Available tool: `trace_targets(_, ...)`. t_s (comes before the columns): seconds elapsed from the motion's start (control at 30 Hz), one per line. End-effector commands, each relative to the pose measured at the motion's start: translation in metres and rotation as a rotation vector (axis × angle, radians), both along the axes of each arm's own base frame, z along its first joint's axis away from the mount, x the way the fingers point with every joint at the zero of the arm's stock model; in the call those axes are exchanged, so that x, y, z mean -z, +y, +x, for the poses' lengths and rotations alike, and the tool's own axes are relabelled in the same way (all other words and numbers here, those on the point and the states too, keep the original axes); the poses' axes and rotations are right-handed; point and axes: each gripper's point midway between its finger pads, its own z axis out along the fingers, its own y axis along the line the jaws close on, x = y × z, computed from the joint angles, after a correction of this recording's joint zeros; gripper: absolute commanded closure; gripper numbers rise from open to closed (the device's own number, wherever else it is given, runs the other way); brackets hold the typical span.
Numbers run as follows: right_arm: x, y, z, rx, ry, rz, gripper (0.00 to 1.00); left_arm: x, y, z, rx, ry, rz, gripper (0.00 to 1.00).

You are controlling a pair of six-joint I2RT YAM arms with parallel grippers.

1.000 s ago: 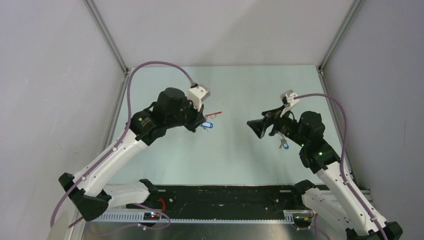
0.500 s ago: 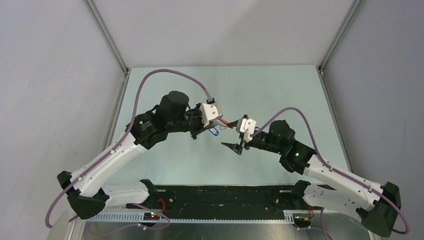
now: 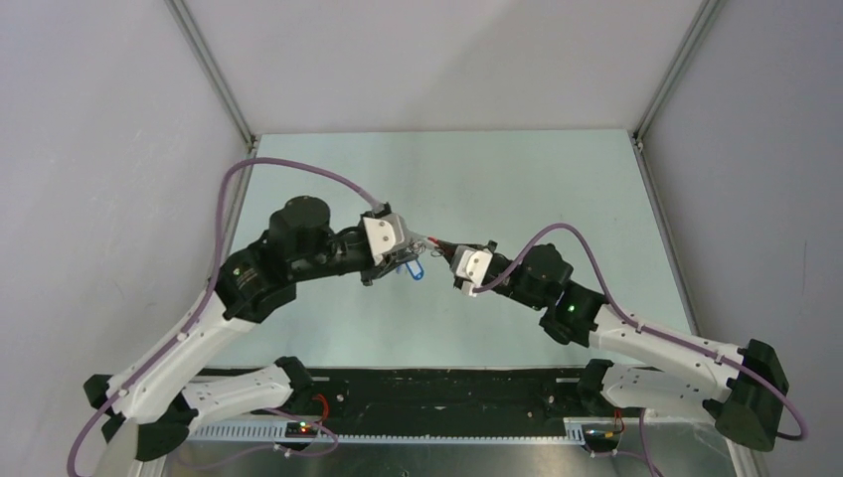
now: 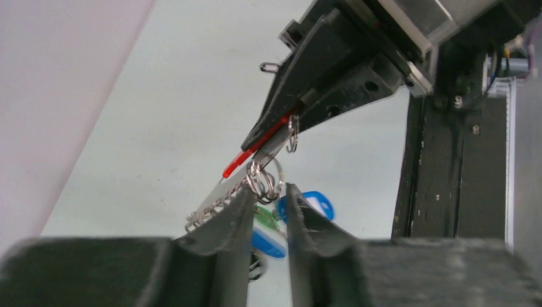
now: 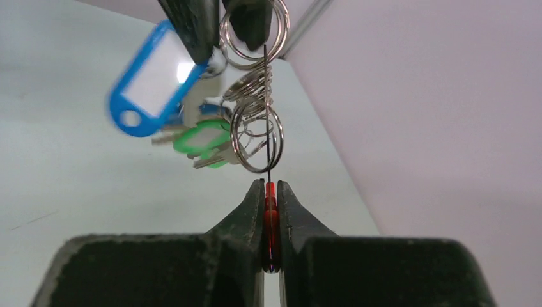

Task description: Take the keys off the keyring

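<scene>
Change: a second ago the right gripper (image 5: 270, 188) sits wide open, well off to the right. Now it's across at centre and clamped on the red band (image 5: 270, 217); the wrist view shows the jaws pinched flat on it.

The left gripper (image 4: 265, 192) has risen a bit. It's letting go of the keyring (image 5: 255, 137), with a ring still between its fingers (image 4: 238, 211). The grip is looser than before.

Where it is: the keyring hangs in the air over the middle of the table (image 3: 517, 169), between the two tips, red band at the right-hand end, rings at the left.

What it means (my read): only the right end is now held, as the left gripper lets go to hand the keyring over. Nothing is off yet, as the keys (image 5: 201, 141) all hang in one bunch just below the left fingers.

Counts:
- grippers holding the bunch: 1
- red bands: 1
- coloured caps: 3 visible, 2 blue and 1 green
- silver blades: at least 1 toothed one clear in the left wrist view; the rest overlap, no total
- rings: 2 big loops plus a coil of smaller ones; can't count the coil
</scene>
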Motion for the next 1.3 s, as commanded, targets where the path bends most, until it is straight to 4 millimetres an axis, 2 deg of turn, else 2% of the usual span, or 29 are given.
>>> trace_targets(0.0, -0.048, -0.013, 0.013, 0.094, -0.188, 0.089, 1.00, -0.044, 0.011, 0.010, -0.135, -0.059, -0.178, 0.61)
trace_targets(0.13, -0.080, -0.017, 0.016, 0.120, -0.435, 0.075, 1.00, -0.050, 0.023, 0.011, -0.206, -0.070, -0.263, 0.38)
trace_targets(0.17, -0.094, -0.020, 0.018, 0.144, -0.517, 0.085, 1.00, -0.052, 0.028, 0.010, -0.219, -0.086, -0.292, 0.33)
trace_targets(0.2, -0.097, -0.021, 0.023, 0.163, -0.545, 0.076, 1.00, -0.052, 0.030, 0.010, -0.227, -0.089, -0.306, 0.31)
trace_targets(0.23, -0.113, -0.024, 0.025, 0.185, -0.594, 0.089, 1.00, -0.052, 0.033, 0.008, -0.232, -0.100, -0.325, 0.28)
trace_targets(0.27, -0.115, -0.023, 0.031, 0.197, -0.604, 0.077, 1.00, -0.047, 0.034, 0.007, -0.234, -0.092, -0.329, 0.28)
trace_targets(0.33, -0.132, -0.023, 0.034, 0.204, -0.638, 0.073, 1.00, -0.049, 0.036, 0.006, -0.246, -0.094, -0.369, 0.27)
trace_targets(0.4, -0.137, -0.020, 0.033, 0.187, -0.665, 0.068, 1.00, -0.049, 0.039, 0.009, -0.276, -0.082, -0.408, 0.28)
trace_targets(0.57, -0.140, -0.011, 0.034, 0.164, -0.685, 0.065, 1.00, -0.041, 0.032, 0.005, -0.245, -0.072, -0.494, 0.30)
trace_targets(0.7, -0.141, -0.007, 0.032, 0.149, -0.704, 0.068, 1.00, -0.038, 0.023, -0.008, -0.119, -0.191, -0.527, 0.28)
trace_targets(0.77, -0.143, -0.005, 0.031, 0.144, -0.717, 0.072, 1.00, -0.026, 0.017, -0.012, -0.061, -0.238, -0.503, 0.27)
trace_targets(0.9, -0.144, -0.002, 0.027, 0.125, -0.738, 0.072, 1.00, -0.019, 0.012, -0.007, -0.044, -0.296, -0.459, 0.26)
trace_targets(1.0, -0.141, 0.003, 0.027, 0.120, -0.750, 0.061, 1.00, -0.022, 0.012, 0.000, -0.067, -0.317, -0.457, 0.28)
trace_targets(1.1, -0.141, 0.005, 0.027, 0.126, -0.762, 0.059, 1.00, -0.025, 0.016, 0.012, -0.134, -0.334, -0.457, 0.34)
trace_targets(1.27, -0.139, 0.009, 0.028, 0.119, -0.766, 0.062, 1.00, -0.026, 0.016, 0.017, -0.154, -0.338, -0.457, 0.42)
